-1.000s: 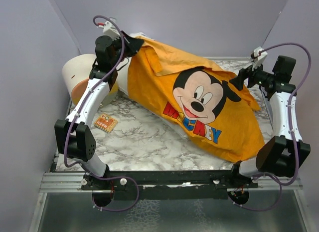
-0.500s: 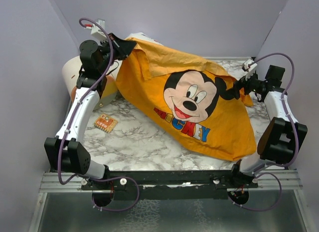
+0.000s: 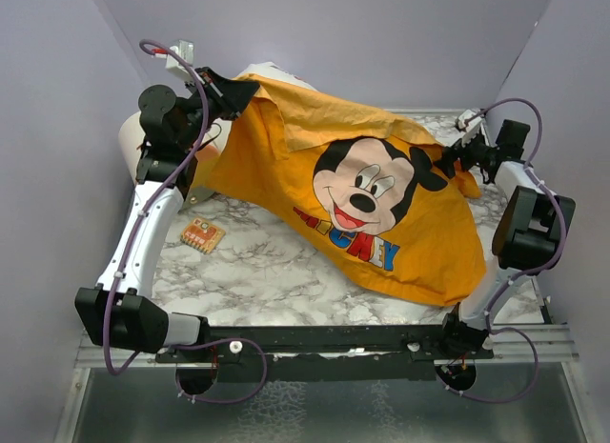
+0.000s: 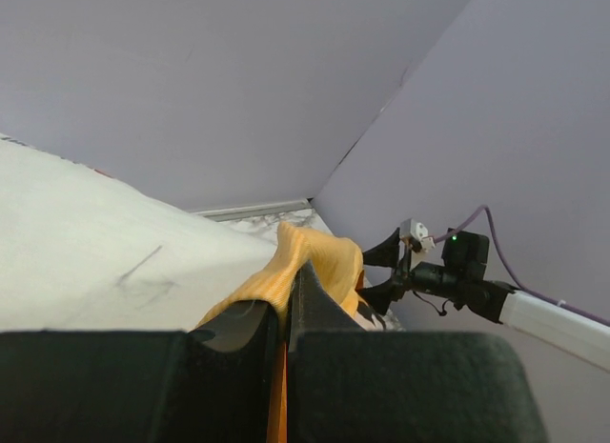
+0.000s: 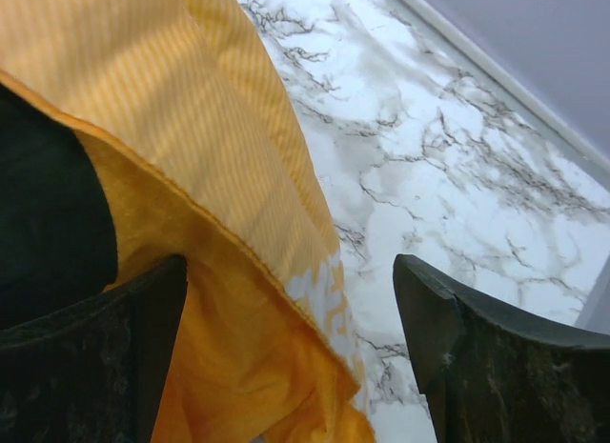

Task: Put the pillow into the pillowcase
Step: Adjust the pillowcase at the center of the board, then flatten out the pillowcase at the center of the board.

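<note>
The left gripper (image 3: 236, 89) has pulled back leftward, clamped on the rear corner of the pillowcase (image 3: 381, 224) and dragging it along. The right gripper (image 3: 455, 158) has let go and stands open at the cloth's right edge. The pillow (image 3: 274, 71) seems to lie behind the raised pillowcase, its white top bare.

The pillowcase (image 3: 286, 167) is thin, matt, finely ribbed cloth; the table (image 3: 267, 262) is smooth with marble veining.
</note>
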`<state>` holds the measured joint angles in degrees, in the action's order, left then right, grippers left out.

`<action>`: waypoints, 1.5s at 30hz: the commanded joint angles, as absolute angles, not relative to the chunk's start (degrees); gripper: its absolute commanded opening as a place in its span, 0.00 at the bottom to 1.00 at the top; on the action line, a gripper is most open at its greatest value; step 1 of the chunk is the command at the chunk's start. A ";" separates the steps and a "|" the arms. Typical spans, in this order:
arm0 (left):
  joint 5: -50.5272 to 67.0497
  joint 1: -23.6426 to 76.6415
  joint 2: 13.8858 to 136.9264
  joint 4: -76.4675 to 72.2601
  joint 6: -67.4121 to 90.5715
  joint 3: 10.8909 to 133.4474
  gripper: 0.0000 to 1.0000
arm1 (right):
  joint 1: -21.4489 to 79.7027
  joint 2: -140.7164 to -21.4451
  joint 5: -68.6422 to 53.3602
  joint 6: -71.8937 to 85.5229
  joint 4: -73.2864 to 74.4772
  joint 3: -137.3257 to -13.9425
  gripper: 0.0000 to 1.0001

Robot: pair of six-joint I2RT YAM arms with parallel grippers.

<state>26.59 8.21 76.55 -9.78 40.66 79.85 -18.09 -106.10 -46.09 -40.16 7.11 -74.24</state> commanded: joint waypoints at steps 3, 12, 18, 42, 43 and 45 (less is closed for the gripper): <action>27.34 7.58 73.15 -13.04 42.30 80.07 0.00 | -16.62 -111.22 -46.40 -37.56 5.01 -80.52 0.69; 21.44 7.56 77.46 -15.18 44.39 86.96 0.00 | -16.61 -101.23 -48.77 -27.50 11.54 -88.03 0.01; 19.24 7.56 87.22 -18.81 51.53 104.45 0.00 | -16.66 -91.52 -46.57 -19.18 14.76 -103.69 0.01; 43.26 7.69 66.51 -14.42 38.22 54.40 0.00 | -24.79 -55.37 -61.88 -74.43 48.35 -47.17 0.01; 43.95 7.73 64.09 -11.56 36.69 51.21 0.00 | -24.79 -54.26 -61.91 -74.91 49.58 -44.92 0.01; 45.62 7.73 59.40 -7.62 35.37 46.25 0.00 | -24.79 -53.46 -63.09 -74.41 51.34 -44.49 0.01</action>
